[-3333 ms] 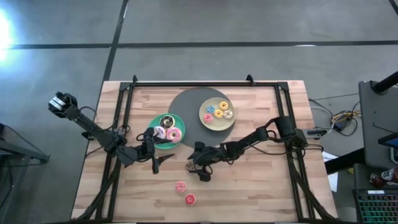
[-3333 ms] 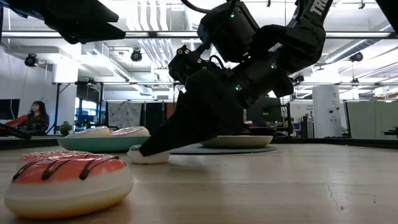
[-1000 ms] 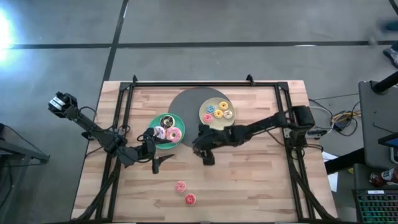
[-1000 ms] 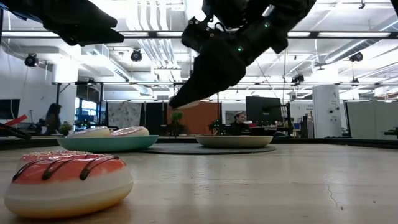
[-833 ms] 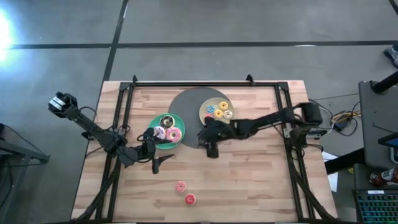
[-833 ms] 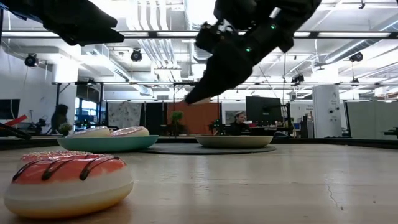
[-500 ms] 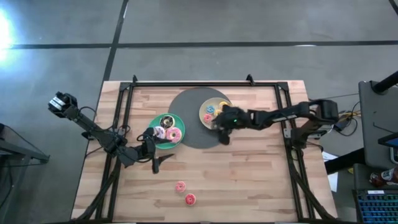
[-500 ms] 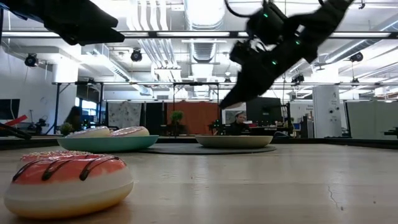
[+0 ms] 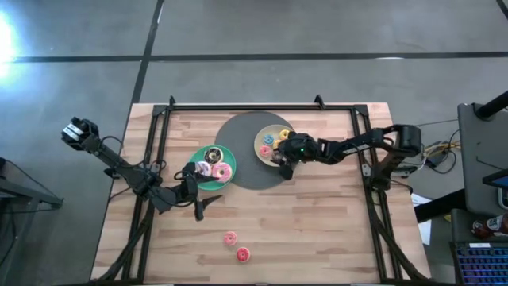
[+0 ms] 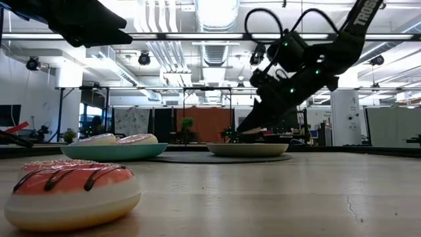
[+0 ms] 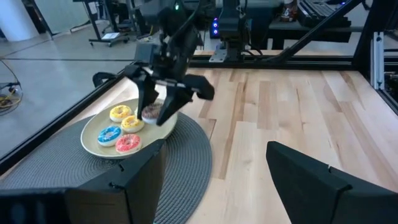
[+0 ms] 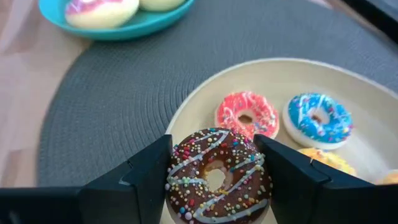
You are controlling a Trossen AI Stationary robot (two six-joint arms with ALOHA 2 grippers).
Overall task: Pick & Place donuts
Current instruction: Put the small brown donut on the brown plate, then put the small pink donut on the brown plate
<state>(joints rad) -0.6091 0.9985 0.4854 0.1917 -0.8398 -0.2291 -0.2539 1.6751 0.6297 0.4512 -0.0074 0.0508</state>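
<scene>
My right gripper (image 9: 282, 162) is shut on a brown donut with sprinkles (image 12: 217, 179) over the near part of the pale-yellow plate (image 9: 277, 158). The left wrist view shows that gripper (image 11: 159, 104) and the brown donut (image 11: 151, 113) low over the plate. Small pink (image 12: 247, 115), blue (image 12: 318, 119) and yellow (image 12: 323, 160) donuts lie flat on this plate. The teal plate (image 9: 198, 157) carries three larger donuts. Two more donuts (image 9: 230, 237) (image 9: 243, 254) lie on the wood near the table's near edge. My left gripper (image 9: 198, 208) waits open, near the teal plate. My right gripper pinches the brown donut between its two fingers, one on each side of the ring's outer rim (image 12: 176, 182). The fingers (image 12: 140, 180) slant down from the table's right. The iced face is turned toward the wrist camera. Whether the donut touches the plate, I cannot tell.
A round grey woven mat (image 9: 238, 131) lies under the pale-yellow plate. In the low view a large pink-iced donut (image 10: 69, 191) sits close to the camera. Black frame rails (image 9: 163, 127) run along the table's left, far and right sides. Bare wood stretches over the table's right half.
My right gripper has carried the brown donut from above the table's middle toward the far-right, over to the pale-yellow plate, and has come down low over it. It first shut on the donut. The left arm has kept still.
</scene>
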